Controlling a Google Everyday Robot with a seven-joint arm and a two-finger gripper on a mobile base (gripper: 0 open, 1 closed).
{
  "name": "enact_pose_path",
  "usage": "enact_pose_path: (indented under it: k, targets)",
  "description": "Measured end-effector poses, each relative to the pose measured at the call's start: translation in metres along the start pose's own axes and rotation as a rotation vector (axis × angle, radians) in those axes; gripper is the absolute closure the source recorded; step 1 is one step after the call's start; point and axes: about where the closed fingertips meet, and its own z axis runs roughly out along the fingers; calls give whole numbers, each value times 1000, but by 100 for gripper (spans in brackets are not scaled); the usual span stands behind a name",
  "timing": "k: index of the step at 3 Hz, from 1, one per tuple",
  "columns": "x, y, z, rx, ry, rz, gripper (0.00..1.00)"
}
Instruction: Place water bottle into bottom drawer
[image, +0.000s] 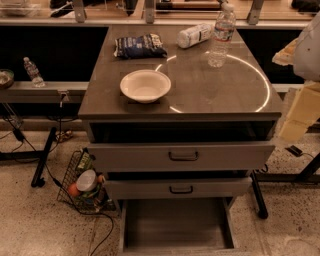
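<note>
The water bottle (221, 36), clear and ribbed with a white cap, stands upright at the back right of the grey cabinet top (215, 95). The bottom drawer (175, 225) is pulled out near the floor and shows a plain grey interior with nothing in it. My gripper (294, 122) hangs at the right edge of the view, beside the cabinet's front right corner. It is well in front of and to the right of the bottle and holds nothing that I can see.
A white bowl (145, 85) sits front left on the top. A dark snack bag (140, 46) and a white-labelled bottle (195, 35) lie at the back. The two upper drawers (182, 156) stand slightly open. A wire basket (82, 185) sits on the floor at left.
</note>
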Motion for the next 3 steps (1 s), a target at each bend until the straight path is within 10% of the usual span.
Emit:
enact_pose_path:
  k: [2,3]
  targets:
    - [7,-12,2,11,-18,-1,0]
    - [30,-53,13,59,-61,11,0]
